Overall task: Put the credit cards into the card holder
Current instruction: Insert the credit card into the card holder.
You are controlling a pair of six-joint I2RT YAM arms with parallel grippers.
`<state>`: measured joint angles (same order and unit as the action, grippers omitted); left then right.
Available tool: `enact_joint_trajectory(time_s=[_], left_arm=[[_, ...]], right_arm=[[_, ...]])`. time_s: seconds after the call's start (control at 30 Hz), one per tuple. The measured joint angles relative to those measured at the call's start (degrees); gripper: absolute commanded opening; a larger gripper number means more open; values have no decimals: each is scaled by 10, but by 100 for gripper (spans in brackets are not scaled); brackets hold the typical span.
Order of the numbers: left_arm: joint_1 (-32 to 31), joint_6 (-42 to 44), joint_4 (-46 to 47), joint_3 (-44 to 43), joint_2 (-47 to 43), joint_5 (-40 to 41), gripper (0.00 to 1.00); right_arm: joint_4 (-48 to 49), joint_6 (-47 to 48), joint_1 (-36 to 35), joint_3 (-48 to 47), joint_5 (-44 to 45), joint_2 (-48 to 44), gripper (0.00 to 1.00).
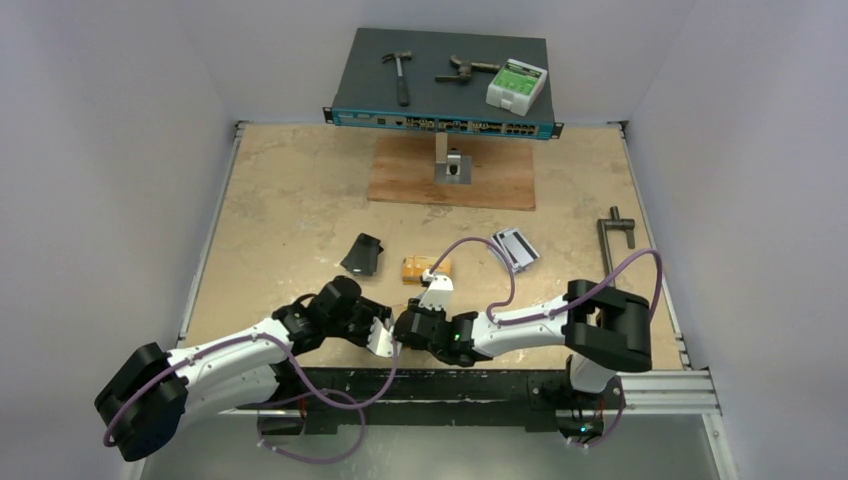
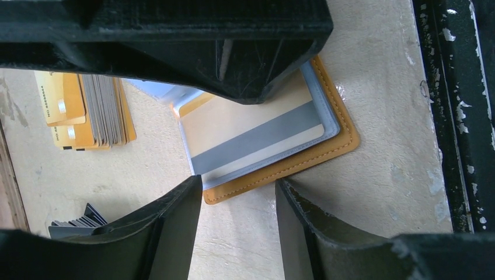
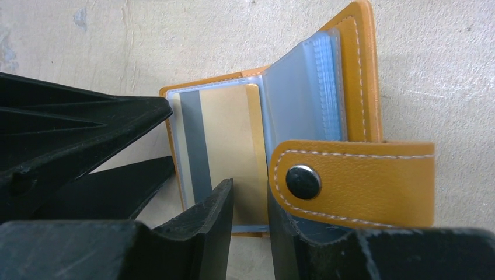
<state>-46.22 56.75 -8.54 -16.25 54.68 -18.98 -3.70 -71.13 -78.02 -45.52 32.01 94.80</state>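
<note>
The card holder (image 3: 362, 58) lies open on the table (image 2: 379, 192), near the middle of the near edge, one half flat and the other propped up with its snap tab (image 3: 362, 181) hanging over. A yellow card (image 3: 225, 134) sits in the flat half's clear sleeve, stripe showing. The right gripper (image 3: 251, 201) has its jaws narrowly parted at the card's edge, and it's impossible to tell whether they're pinching it. The left gripper (image 2: 238, 201) hovers roughly half open over the holder's corner, gripping nothing. The danger is in the exit. If the right jaws are clamped when they pull back, the card probably slides out or the light holder lifts. The left fingers could snag that corner and skid it away. The card stack (image 2: 87, 111) waits farther off.
</note>
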Motion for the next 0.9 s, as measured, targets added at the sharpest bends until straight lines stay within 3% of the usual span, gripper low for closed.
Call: enact_joint_trajectory(time_s=[0.23,0.5,0.57,0.67,0.9], left_arm=[[0,-2,-2,0,-1,2,48],[0,-2,-2,0,-1,2,47],[0,-2,-2,0,-1,2,47],[0,-2,-3,0,-1,2,46],[0,-2,-14,-4,-1,2,44]], right_arm=[[22,0,0,18,-3,-13,29],[80,7,21,65,-16,-72,13],[87,7,28,66,-15,-75,13],[91,7,35,66,-16,-73,22],[88,-1,38,62,-30,-67,21]])
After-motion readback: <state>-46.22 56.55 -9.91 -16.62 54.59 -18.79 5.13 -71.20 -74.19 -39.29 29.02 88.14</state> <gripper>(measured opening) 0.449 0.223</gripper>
